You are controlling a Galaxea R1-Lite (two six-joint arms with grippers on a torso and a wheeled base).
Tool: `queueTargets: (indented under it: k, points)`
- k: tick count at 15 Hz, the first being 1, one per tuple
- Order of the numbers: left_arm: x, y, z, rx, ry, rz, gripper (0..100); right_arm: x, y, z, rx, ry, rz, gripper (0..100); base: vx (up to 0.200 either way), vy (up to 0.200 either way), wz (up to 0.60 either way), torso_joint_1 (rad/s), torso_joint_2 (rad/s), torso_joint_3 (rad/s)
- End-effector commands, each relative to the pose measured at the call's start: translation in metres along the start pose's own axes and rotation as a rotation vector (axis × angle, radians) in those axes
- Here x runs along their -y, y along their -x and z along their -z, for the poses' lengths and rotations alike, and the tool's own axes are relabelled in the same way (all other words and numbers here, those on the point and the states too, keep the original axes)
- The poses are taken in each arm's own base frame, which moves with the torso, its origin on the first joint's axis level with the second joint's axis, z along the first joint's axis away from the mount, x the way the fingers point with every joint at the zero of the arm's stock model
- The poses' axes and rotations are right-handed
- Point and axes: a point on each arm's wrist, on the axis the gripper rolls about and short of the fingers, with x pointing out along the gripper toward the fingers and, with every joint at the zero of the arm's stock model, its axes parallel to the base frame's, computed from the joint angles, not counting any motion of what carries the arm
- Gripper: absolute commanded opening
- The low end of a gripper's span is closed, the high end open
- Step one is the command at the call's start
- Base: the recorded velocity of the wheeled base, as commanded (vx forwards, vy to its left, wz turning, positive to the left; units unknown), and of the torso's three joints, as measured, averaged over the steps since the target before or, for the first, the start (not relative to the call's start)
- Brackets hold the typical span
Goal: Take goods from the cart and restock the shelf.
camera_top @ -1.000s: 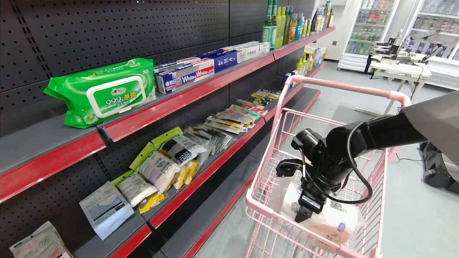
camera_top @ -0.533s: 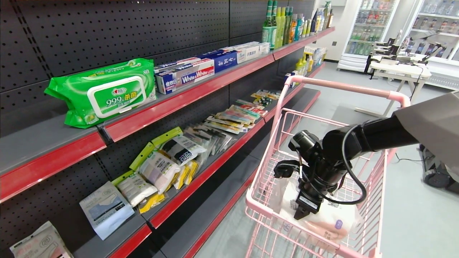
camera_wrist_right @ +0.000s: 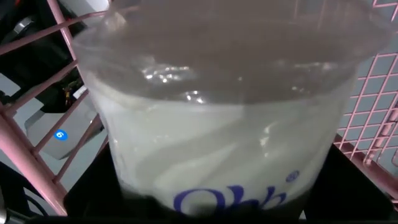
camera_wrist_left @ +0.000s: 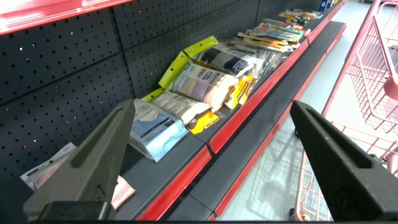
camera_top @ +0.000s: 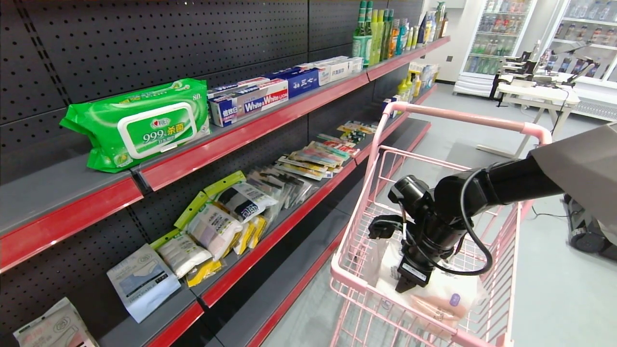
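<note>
Down at the cart's (camera_top: pixel 400 108) near end, the right tool (camera_top: pixel 404 286) pinches a white wrapped pack (camera_top: pixel 443 294), while the left tool (camera_wrist_left: pixel 212 104) hangs spread wide beside the shelf (camera_wrist_left: pixel 249 111)

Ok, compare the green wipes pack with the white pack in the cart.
The green wipes pack is bright green; the white pack is pale, in clear wrap. The green wipes pack sits on the top shelf; the white pack lies in the pink cart under the right gripper. Both are soft packs.
</note>
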Motion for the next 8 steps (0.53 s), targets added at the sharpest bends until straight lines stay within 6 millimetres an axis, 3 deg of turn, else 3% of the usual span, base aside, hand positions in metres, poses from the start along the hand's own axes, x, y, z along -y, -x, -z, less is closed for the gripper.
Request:
queueTargets:
  k: [1, 8]
  points:
    - [0.0000, 0.0000, -0.0001, 0.001, 0.000, -0.001, 100, -0.0016, 0.0033, 0.0020, -0.006, 0.003, 0.009, 0, 0.000, 0.000, 0.00, 0.000, 0.00, 0.000]
    - [0.0000, 0.0000, -0.0001, 0.001, 0.000, 0.001, 100, -0.0020, 0.0102, 0.0039, 0.009, -0.002, 0.016, 0, 0.000, 0.000, 0.00, 0.000, 0.00, 0.000]
